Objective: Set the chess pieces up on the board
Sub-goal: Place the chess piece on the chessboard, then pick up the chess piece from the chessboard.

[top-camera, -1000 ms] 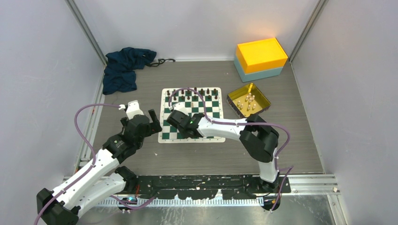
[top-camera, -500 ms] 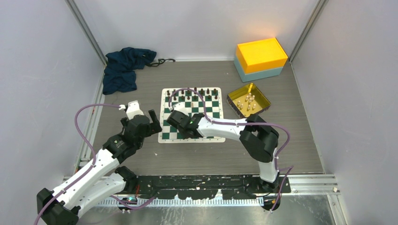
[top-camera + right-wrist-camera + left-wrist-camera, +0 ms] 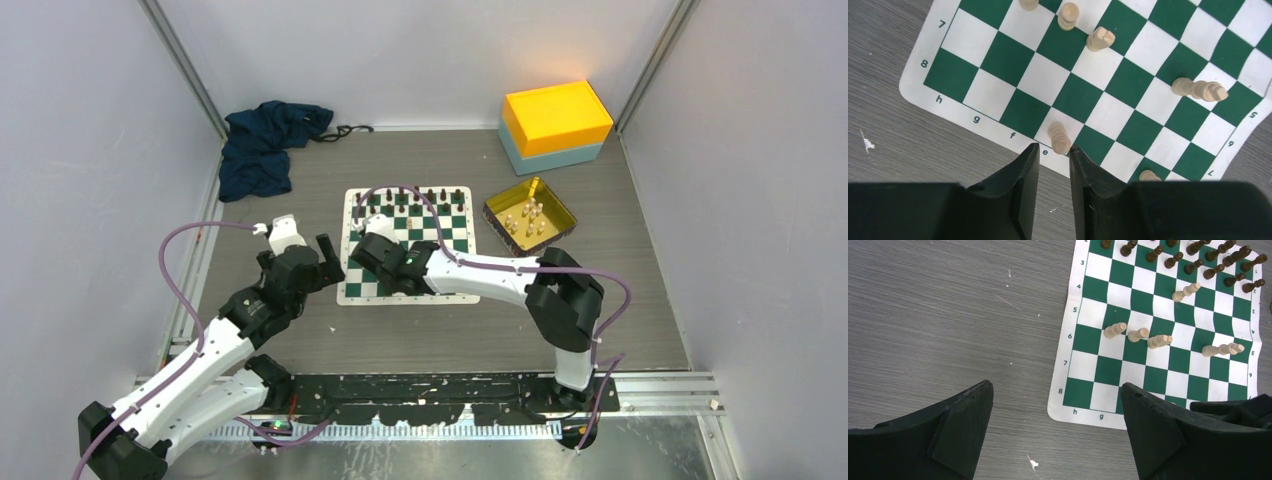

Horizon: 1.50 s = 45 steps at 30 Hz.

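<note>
The board [image 3: 455,240] lies mid-table, with black pieces [image 3: 1193,262] lined along its far rows. Several cream chess pieces [image 3: 1138,334] stand on its near half. More cream pieces [image 3: 527,218] sit in the gold tray [image 3: 563,213]. My right gripper [image 3: 1054,147] hovers over the board's near edge at column e, jaws a narrow gap apart. A cream piece [image 3: 1060,138] stands on the square just beyond its tips, not between them. My left gripper [image 3: 1055,390] is wide open and empty over the bare table by the board's near-left corner [image 3: 1068,410].
A yellow box on a blue box [image 3: 556,115] stands at the back right. A dark blue cloth [image 3: 265,145] lies at the back left. One tall cream piece [image 3: 1199,90] stands upright on the board. White walls enclose the table.
My right gripper has risen slightly over the board's near edge, its elbow swinging right. The left arm has not moved.
</note>
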{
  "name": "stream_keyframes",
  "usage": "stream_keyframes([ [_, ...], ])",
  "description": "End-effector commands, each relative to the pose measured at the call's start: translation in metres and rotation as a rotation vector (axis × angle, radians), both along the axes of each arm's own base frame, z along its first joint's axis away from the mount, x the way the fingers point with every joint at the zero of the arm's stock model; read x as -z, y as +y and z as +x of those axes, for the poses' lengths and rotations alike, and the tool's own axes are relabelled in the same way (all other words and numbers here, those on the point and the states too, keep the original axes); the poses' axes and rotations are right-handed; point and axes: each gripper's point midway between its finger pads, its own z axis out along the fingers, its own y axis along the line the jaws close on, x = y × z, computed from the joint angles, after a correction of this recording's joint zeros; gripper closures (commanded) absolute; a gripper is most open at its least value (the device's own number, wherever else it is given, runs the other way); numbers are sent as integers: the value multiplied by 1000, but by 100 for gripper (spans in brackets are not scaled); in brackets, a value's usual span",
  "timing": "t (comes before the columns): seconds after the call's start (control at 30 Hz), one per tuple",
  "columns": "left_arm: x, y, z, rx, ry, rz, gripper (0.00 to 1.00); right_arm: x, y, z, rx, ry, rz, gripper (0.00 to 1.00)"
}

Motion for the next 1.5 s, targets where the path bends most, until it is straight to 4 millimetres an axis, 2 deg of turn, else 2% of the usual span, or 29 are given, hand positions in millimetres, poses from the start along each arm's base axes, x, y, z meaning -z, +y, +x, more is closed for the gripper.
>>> stream_keyframes([
  [0.0, -11, 3, 3, -27, -41, -11, 1, -66, 3, 14, 25, -134, 92, 65],
  [0.1, -12, 4, 3, -29, -44, -12, 1, -85, -8, 27, 66, -189, 99, 65],
  [0.23, -13, 4, 3, -31, -46, -10, 1, -107, -33, 50, 149, -241, 115, 65],
  [0.43, -12, 3, 4, -30, -41, -6, 1, -113, -71, 80, 244, -239, 132, 64],
  [0.6, -10, 2, 6, -27, -39, -3, 0, -103, -94, 98, 293, -213, 130, 62],
  [0.7, -9, 2, 6, -28, -37, 2, 0, -94, -99, 105, 298, -188, 130, 58],
  [0.93, -8, 1, 8, -27, -34, 5, 0, -66, -97, 110, 283, -116, 123, 51],
  [1.47, -2, -2, 12, -25, -25, 15, 0, -19, -89, 111, 270, -24, 116, 50],
])
